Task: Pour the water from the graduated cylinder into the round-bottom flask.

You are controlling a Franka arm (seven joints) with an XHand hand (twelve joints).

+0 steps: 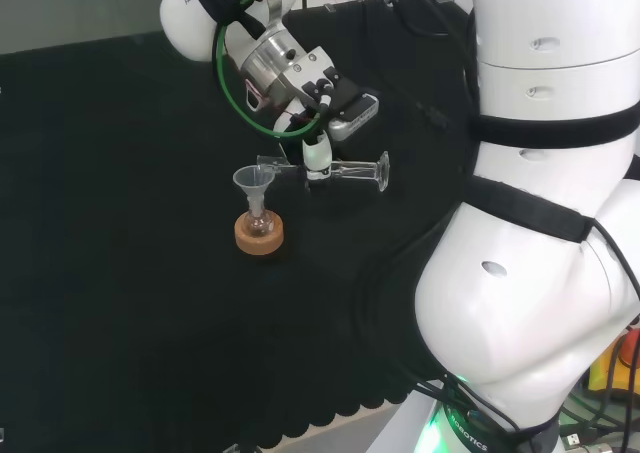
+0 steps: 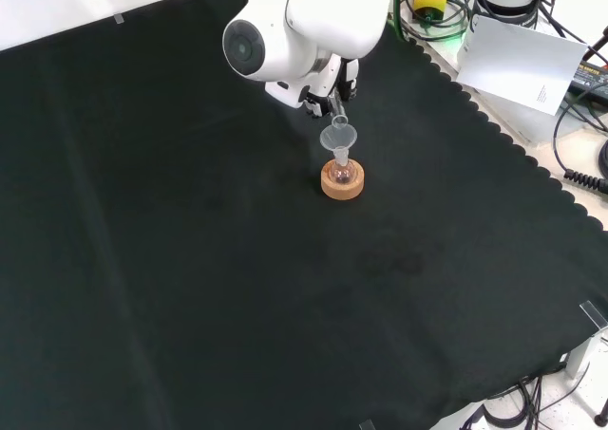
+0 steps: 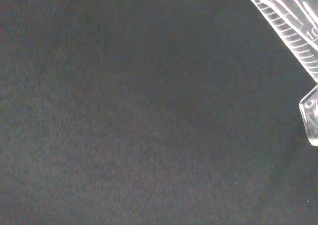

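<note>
Glass close to the wrist camera is the graduated cylinder, a clear tube with printed scale lines crossing one corner of that view, its flat foot edge beside it and bare black cloth behind.

From the head view, the cylinder lies nearly level in the air, its foot toward 3 o'clock and its mouth toward 9 o'clock, just reaching the rim of a clear funnel. The hand comes down from 12 o'clock and its fingers are wrapped around the cylinder's middle, grasping it. Whether any water remains inside cannot be told.

At 6 o'clock of the funnel stands the round-bottom flask, small and clear, seated in a cork ring, with the funnel stem in its neck. In the front view the flask and its cork ring sit at 6 o'clock of the arm's white link, which covers most of the hand.

Open cloth spreads widely toward 6 and 9 o'clock of the flask in the front view; the scalloped cloth edge runs at 3 o'clock, well apart from the flask.
</note>
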